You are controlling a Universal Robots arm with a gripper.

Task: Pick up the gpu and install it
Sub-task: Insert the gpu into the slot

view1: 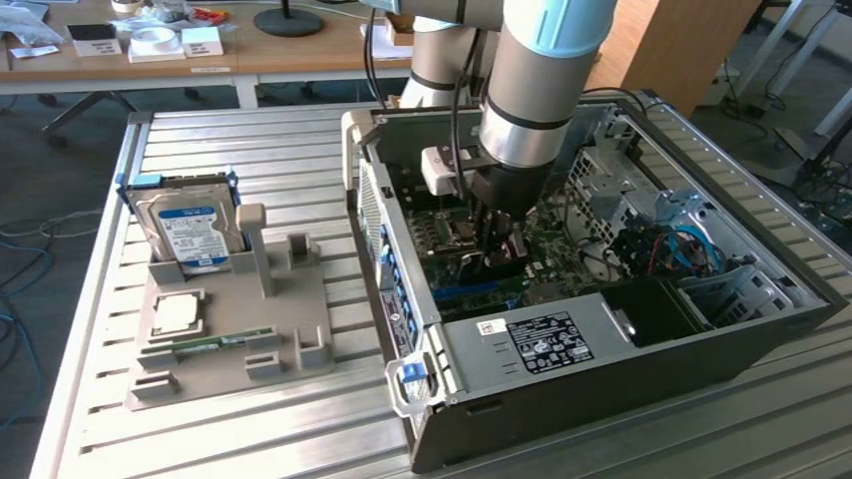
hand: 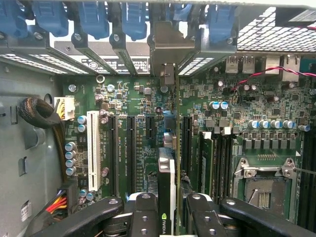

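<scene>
Gpu (hand: 167,173), thin, stiff, light but likely fragile, stood edge-on over the motherboard (hand: 133,98) slots inside the computer case (view1: 560,379), pinched across its faces near the top edge by the gripper (hand: 172,205), a sensible hold.

Item: silver-grey cylindrical metal robot arm (view1: 533,90).
- Light-blue plastic joint cover (view1: 560,25) at the upper segment.
- Narrow black ring band (view1: 530,125) around the lower segment.
- Thin black cable (view1: 460,100) running along the side.
- Small white box-shaped wrist housing (view1: 444,172).
- Jaws: glossy black, on rounded black linkage bars (hand: 84,219) fitted with round silver screw heads (hand: 146,196).
</scene>
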